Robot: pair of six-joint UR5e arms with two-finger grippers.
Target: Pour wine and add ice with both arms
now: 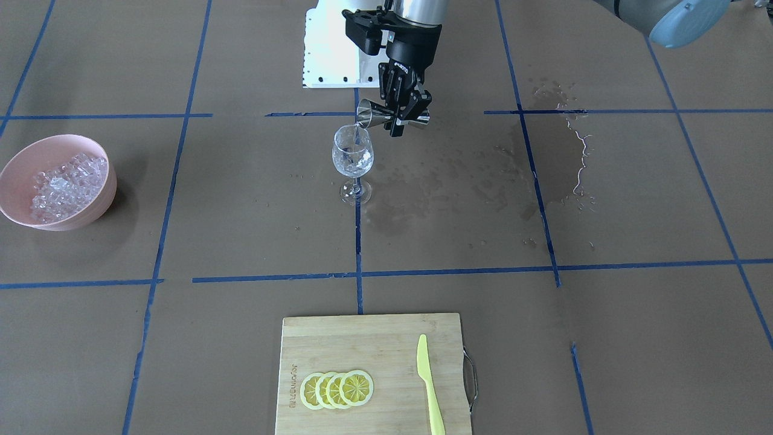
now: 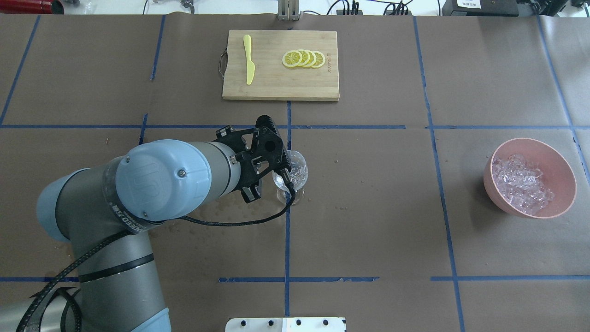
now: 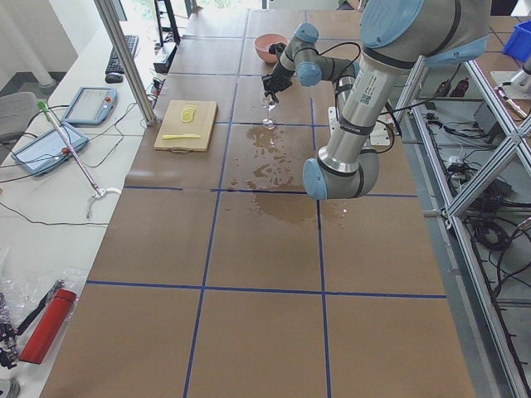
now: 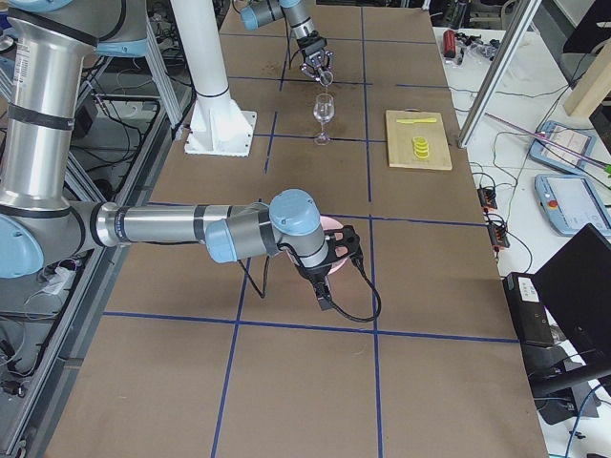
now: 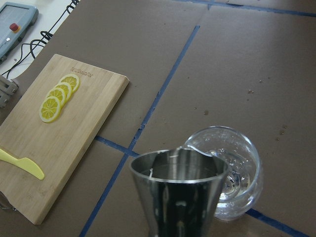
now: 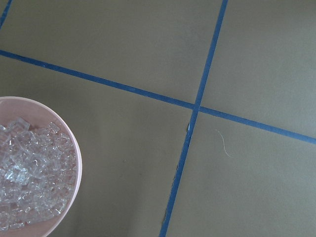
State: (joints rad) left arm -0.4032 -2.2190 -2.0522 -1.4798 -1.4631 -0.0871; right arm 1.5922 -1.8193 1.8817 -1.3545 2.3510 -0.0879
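My left gripper [image 1: 410, 116] is shut on a steel jigger [image 1: 375, 116]. It holds the jigger tipped on its side with the mouth at the rim of a clear wine glass [image 1: 352, 158]. The glass stands upright at the table's middle with some clear liquid in it. The left wrist view shows the jigger [image 5: 177, 192] just before the glass [image 5: 234, 170]. The ice [image 1: 66, 186] fills a pink bowl [image 1: 104, 202]. My right gripper [image 4: 325, 279] hangs beside that bowl, and I cannot tell whether it is open. Its wrist view shows the ice [image 6: 29, 182] at the lower left.
A wooden cutting board [image 1: 362, 341] at the table's operator edge carries several lemon slices [image 1: 336, 388] and a yellow knife [image 1: 430, 386]. A wet patch [image 1: 543, 157] darkens the brown paper beside the glass. The white base plate [image 1: 329, 54] lies behind the jigger.
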